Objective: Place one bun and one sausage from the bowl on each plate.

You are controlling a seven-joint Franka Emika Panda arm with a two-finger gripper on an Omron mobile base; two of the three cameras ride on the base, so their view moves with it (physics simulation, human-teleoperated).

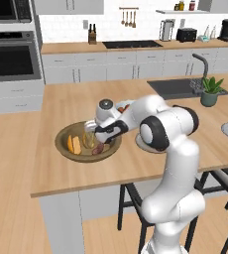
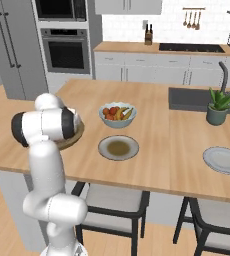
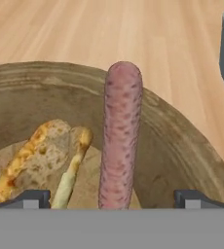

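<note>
My claw [image 3: 112, 199] hangs wide open inside the bowl [image 3: 182, 141] on the surface, tips either side of a sausage [image 3: 120, 136] so I can close on it; buns [image 3: 41, 155] lie beside.

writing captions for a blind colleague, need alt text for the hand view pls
A pinkish-brown sausage lies lengthwise in the brown wooden bowl, centred between the open claw tips at the bottom edge. To its left in the bowl lies a split golden bun. Beyond the bowl stretches the wooden counter.
</note>
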